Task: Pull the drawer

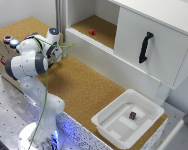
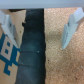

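Observation:
The cork-topped wooden box (image 1: pixel 21 27) stands at the exterior view's left, with coloured buttons (image 1: pixel 10 40) on its near corner. The arm covers most of the box's side, so the drawer's front and dark handle are hidden. My gripper (image 1: pixel 58 55) hangs over the cork beside the box. In the wrist view the gripper (image 2: pixel 40 27) is open and empty, its two pale fingers (image 2: pixel 70 30) wide apart over a dark strip (image 2: pixel 31 50). A tan panel with blue print (image 2: pixel 7 52) lies beside one finger. I cannot tell whether it is the drawer.
A big white cabinet door (image 1: pixel 154 45) with a black handle (image 1: pixel 145 47) stands at the back right. A small red object (image 1: pixel 91 32) sits on the open shelf beside it. A white plastic tub (image 1: pixel 109 125) holding a small dark cube (image 1: pixel 132 115) is at the front right.

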{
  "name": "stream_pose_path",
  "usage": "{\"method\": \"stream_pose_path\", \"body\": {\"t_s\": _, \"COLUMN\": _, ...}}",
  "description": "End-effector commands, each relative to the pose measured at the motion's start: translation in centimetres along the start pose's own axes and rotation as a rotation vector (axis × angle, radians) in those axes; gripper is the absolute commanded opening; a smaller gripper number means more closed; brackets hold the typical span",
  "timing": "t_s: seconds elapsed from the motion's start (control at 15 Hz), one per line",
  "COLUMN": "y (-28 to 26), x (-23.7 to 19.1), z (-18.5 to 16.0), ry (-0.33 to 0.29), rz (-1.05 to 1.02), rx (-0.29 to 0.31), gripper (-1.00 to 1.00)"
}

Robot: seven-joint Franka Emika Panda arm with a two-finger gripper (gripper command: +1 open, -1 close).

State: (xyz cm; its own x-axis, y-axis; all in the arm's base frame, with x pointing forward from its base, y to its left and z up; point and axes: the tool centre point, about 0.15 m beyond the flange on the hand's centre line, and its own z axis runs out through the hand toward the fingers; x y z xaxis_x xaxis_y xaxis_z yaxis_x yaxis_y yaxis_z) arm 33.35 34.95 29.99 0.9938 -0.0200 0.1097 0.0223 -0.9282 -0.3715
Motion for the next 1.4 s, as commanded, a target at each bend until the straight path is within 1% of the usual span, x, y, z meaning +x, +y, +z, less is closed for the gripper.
{"method": "stream_pose_path", "body": {"t_s": 0.0, "y": 0.4, "x": 0.4, "z": 1.7, "ry": -0.049, "rz": -0.040, "rx": 0.105, "gripper": -1.00}}
{"method": "stream_pose_path", "body": {"t_s": 0.13, "y": 0.6, "x": 0.2, "z": 1.6, "ry": -0.054, "rz": -0.045, "rx": 0.108, "gripper": -1.00}}
{"method": "stream_pose_path", "body": {"t_s": 0.27, "y": 1.2, "x": 0.1, "z": 1.0, "ry": -0.037, "rz": -0.039, "rx": 0.101, "gripper": -1.00}}
{"method": "stream_pose_path", "body": {"t_s": 0.47, "y": 3.2, "x": 0.0, "z": 0.5, "ry": -0.017, "rz": -0.031, "rx": 0.070, "gripper": -1.00}}
{"method": "stream_pose_path", "body": {"t_s": 0.67, "y": 6.4, "x": 0.1, "z": -0.3, "ry": 0.008, "rz": -0.017, "rx": 0.091, "gripper": -1.00}}
{"method": "stream_pose_path", "body": {"t_s": 0.73, "y": 7.6, "x": 0.1, "z": -0.3, "ry": 0.011, "rz": -0.015, "rx": 0.121, "gripper": -1.00}}
{"method": "stream_pose_path", "body": {"t_s": 0.8, "y": 8.7, "x": 0.0, "z": -0.3, "ry": 0.030, "rz": -0.036, "rx": 0.123, "gripper": -1.00}}
{"method": "stream_pose_path", "body": {"t_s": 0.93, "y": 11.0, "x": 0.2, "z": -0.1, "ry": 0.016, "rz": -0.044, "rx": 0.149, "gripper": -1.00}}
{"method": "stream_pose_path", "body": {"t_s": 1.13, "y": 14.3, "x": 1.0, "z": -0.9, "ry": 0.005, "rz": -0.048, "rx": 0.166, "gripper": -1.00}}
{"method": "stream_pose_path", "body": {"t_s": 1.33, "y": 17.1, "x": 1.9, "z": -2.4, "ry": 0.019, "rz": -0.048, "rx": 0.153, "gripper": -1.00}}
